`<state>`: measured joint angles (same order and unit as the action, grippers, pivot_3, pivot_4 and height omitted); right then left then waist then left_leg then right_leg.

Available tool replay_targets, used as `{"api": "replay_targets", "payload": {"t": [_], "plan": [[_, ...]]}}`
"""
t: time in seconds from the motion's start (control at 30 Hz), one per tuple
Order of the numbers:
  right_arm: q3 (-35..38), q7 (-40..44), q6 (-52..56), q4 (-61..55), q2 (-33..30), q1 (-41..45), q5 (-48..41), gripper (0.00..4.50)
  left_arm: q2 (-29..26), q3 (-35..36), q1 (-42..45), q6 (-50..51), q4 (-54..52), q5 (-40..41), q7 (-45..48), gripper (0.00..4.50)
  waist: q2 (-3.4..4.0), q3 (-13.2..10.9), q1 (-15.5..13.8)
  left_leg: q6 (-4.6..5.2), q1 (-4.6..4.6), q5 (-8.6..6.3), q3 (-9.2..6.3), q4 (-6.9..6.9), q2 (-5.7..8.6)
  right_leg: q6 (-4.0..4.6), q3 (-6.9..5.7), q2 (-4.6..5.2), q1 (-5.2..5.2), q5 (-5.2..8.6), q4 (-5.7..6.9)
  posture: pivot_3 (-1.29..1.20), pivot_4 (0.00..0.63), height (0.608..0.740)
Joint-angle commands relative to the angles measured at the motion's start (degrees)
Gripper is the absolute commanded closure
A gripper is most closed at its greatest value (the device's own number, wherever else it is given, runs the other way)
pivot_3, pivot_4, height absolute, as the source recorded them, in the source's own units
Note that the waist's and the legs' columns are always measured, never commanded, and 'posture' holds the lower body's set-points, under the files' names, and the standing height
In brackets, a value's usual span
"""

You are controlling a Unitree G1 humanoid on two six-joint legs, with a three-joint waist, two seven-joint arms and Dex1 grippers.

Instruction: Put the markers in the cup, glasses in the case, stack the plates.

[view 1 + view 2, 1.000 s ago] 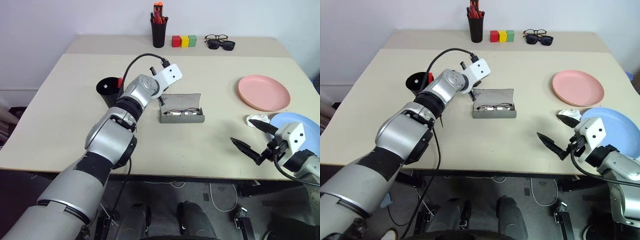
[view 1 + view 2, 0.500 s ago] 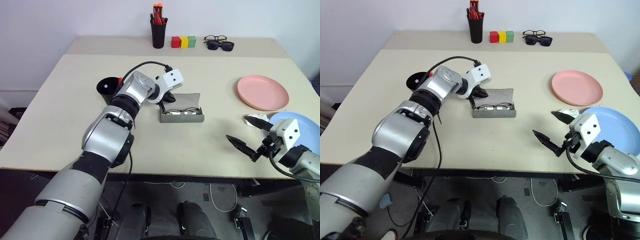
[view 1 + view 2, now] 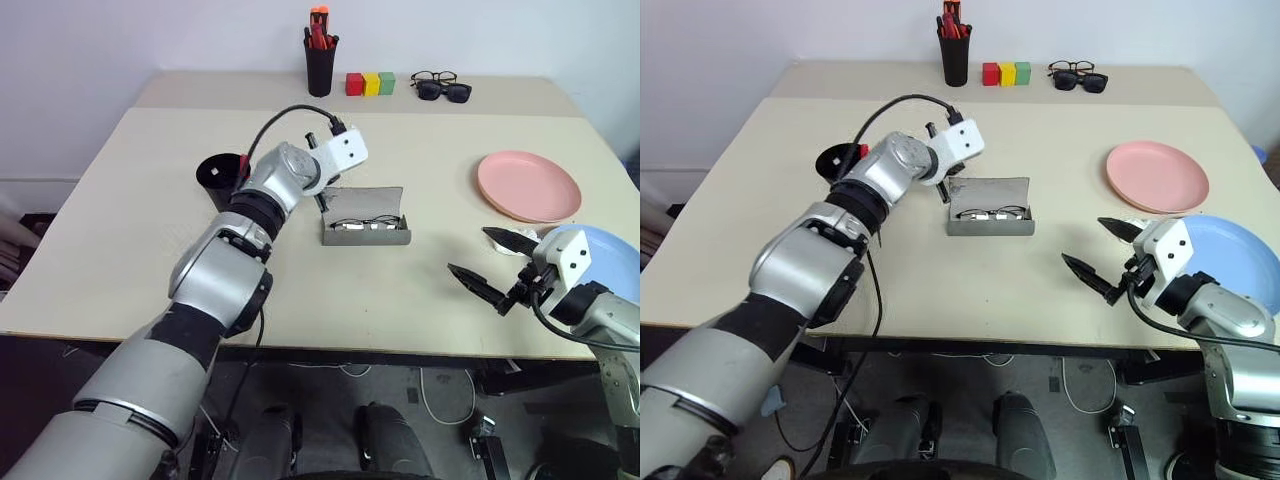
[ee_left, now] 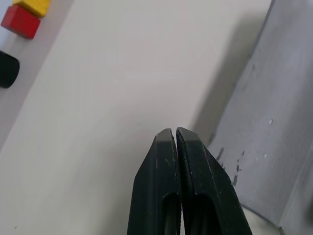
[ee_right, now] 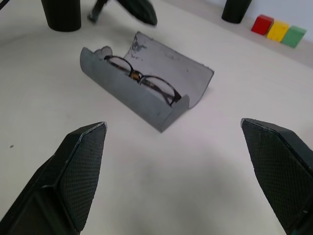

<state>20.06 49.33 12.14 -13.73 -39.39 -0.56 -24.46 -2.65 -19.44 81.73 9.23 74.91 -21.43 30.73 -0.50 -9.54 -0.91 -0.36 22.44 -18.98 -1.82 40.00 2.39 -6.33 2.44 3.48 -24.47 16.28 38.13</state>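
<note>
The grey case (image 3: 365, 232) lies open at mid-table with the wire-rimmed glasses (image 3: 364, 224) inside it, and both show in the right wrist view too: case (image 5: 128, 96), glasses (image 5: 142, 78). My left gripper (image 3: 323, 203) is shut and empty, its fingertips (image 4: 168, 139) just beside the left end of the raised lid (image 4: 274, 117). A red marker cap (image 3: 240, 163) sticks out of the black cup (image 3: 219, 178). At the right, my right gripper (image 3: 473, 252) stands open and empty, pointing at the case. The pink plate (image 3: 528, 185) and the blue plate (image 3: 612, 248) lie apart.
A black pen holder with red-orange pens (image 3: 319, 60), three coloured blocks (image 3: 366, 83) and two more pairs of glasses (image 3: 440, 87) stand along the far edge. A small white crumpled object (image 3: 526, 243) lies by the blue plate, under my right gripper's far finger.
</note>
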Motion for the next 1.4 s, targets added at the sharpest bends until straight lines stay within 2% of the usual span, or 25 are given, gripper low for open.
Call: {"api": "replay_targets", "payload": {"t": [0.03,0.23,0.47,0.63,0.9,1.17,1.3,1.4], "plan": [[0.6,-0.1,-0.9,-0.5,-0.7,0.4,-0.2,0.0,1.7,-0.7,3.0,-1.5,0.5,-1.7,-3.4,4.43,0.0,0.0,0.1,0.01,0.0,-0.01,0.01,0.0,0.0,0.0,0.0,0.01,0.0,0.0,0.0,0.0,0.15,0.74],[0.7,0.0,-1.2,-0.8,-0.7,-0.3,-0.2,0.0,2.8,-0.8,3.6,-2.4,1.4,-2.5,-3.5,4.43,0.01,0.0,0.2,0.01,-0.01,0.0,0.02,-0.01,-0.01,0.0,0.01,-0.01,-0.02,0.0,0.01,0.0,0.15,0.74],[0.1,-0.2,-2.0,-0.1,-0.1,-0.6,0.0,0.0,0.9,-0.8,5.1,-3.2,1.5,-3.4,-7.1,4.43,0.01,0.0,0.2,0.01,-0.01,0.0,0.02,0.0,-0.01,-0.01,0.01,0.0,-0.02,0.0,0.01,0.0,0.15,0.74],[-0.8,-0.4,-2.1,0.5,0.2,0.5,0.1,0.0,1.0,-3.8,5.4,-3.2,2.1,-7.0,-10.0,4.43,0.01,0.0,0.1,0.01,-0.01,-0.01,0.02,0.0,0.0,-0.01,0.01,0.0,-0.02,0.0,0.02,0.0,0.15,0.74],[-1.7,-0.1,-2.3,1.2,0.2,1.4,0.2,0.0,3.4,-0.2,4.8,-0.3,2.9,-3.8,-2.5,4.43,0.01,0.0,0.2,0.01,0.0,0.0,0.04,0.01,0.01,-0.01,0.0,0.0,-0.01,0.0,0.02,0.0,0.15,0.74],[-1.9,0.2,-2.6,1.6,0.1,1.3,0.3,0.0,2.5,4.9,5.4,4.0,2.7,0.8,3.7,4.43,0.02,0.0,0.3,0.01,-0.01,0.0,0.04,0.01,0.0,-0.01,0.01,-0.01,-0.02,0.0,0.04,0.0,0.15,0.74],[-2.6,0.3,-2.6,2.1,0.2,2.2,0.4,0.0,2.0,4.9,4.8,4.0,2.6,0.3,2.2,4.43,0.02,0.0,0.2,0.01,-0.01,0.0,0.04,0.02,0.0,-0.01,0.01,0.0,-0.02,0.0,0.04,0.0,0.15,0.74],[-3.0,0.6,-2.8,2.9,0.0,2.9,0.4,0.0,1.2,1.6,4.9,1.4,2.4,-3.6,-3.2,4.43,0.02,0.0,0.2,0.01,-0.01,0.0,0.04,0.03,0.01,-0.01,0.01,0.0,-0.02,0.0,0.04,0.0,0.15,0.74]]}}
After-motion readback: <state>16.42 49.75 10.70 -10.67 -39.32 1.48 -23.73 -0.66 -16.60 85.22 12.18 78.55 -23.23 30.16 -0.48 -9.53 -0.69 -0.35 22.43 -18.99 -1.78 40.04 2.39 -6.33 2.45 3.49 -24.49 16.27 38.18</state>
